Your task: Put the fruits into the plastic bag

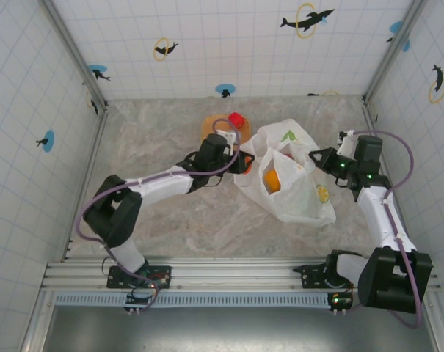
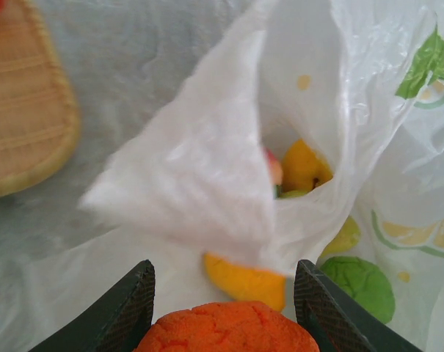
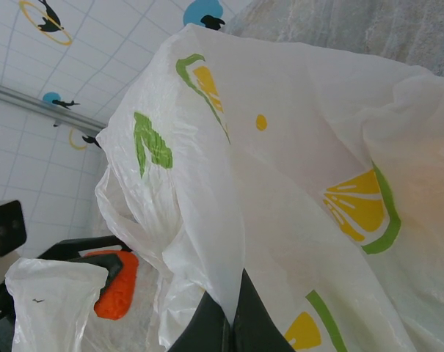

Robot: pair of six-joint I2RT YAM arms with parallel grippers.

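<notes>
My left gripper [image 2: 223, 270] is shut on a bumpy orange fruit [image 2: 236, 331], held just in front of the plastic bag's [image 2: 207, 161] open mouth. Down in the mouth lie a yellow-orange fruit [image 2: 306, 166] and a pink one. An orange-yellow fruit [image 2: 248, 282], a green fruit [image 2: 361, 283] and a yellow-green fruit [image 2: 343, 238] show through the film. From above, the left gripper [image 1: 245, 160] is at the bag's [image 1: 299, 192] left edge, with an orange fruit [image 1: 272, 181] inside. My right gripper [image 3: 233, 323] is shut on a fold of the bag [image 3: 310, 169], lifting its right side. A red fruit [image 1: 236, 119] sits on the plate.
A round wooden plate [image 1: 211, 127] lies just behind the left gripper, also seen as the plate [image 2: 20, 125] in the left wrist view. Tiled walls close in the marble table [image 1: 163, 213] on three sides. The right arm [image 1: 383, 213] stands beside the bag.
</notes>
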